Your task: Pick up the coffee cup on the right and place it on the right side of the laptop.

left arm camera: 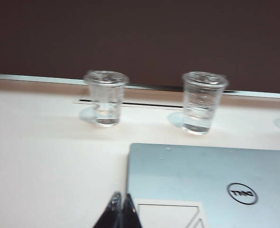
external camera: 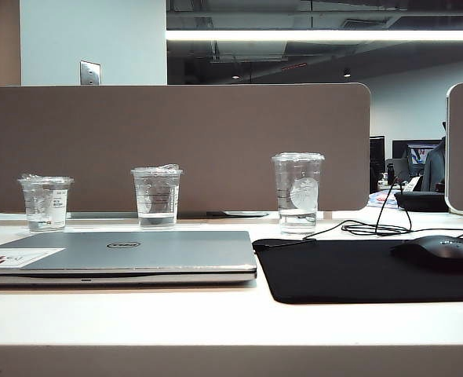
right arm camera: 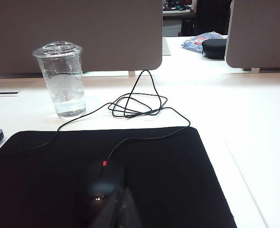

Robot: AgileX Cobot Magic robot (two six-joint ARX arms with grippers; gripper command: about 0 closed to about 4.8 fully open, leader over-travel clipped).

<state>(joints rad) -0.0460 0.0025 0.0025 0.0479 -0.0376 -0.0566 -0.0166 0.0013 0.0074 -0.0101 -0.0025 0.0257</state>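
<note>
Exterior view: coffee cup (external camera: 297, 192) stands upright behind the black mouse mat (external camera: 357, 271), right of the closed laptop (external camera: 129, 255). Left gripper (left arm camera: 120, 211) hovers at the laptop's edge, fingers together, empty. Right gripper (right arm camera: 121, 209) hangs over the mouse (right arm camera: 99, 183), pinched closed, holding nothing.

Exterior view evenly lit; long white ceiling light strip (external camera: 326, 35) blown out. Pale white table (external camera: 216, 330) bright, shadows soft. Left wrist view hazy, slightly blurred. Right wrist view sharper; black rectangular mouse mat (right arm camera: 178, 190) swallows detail, near edge defocused.
</note>
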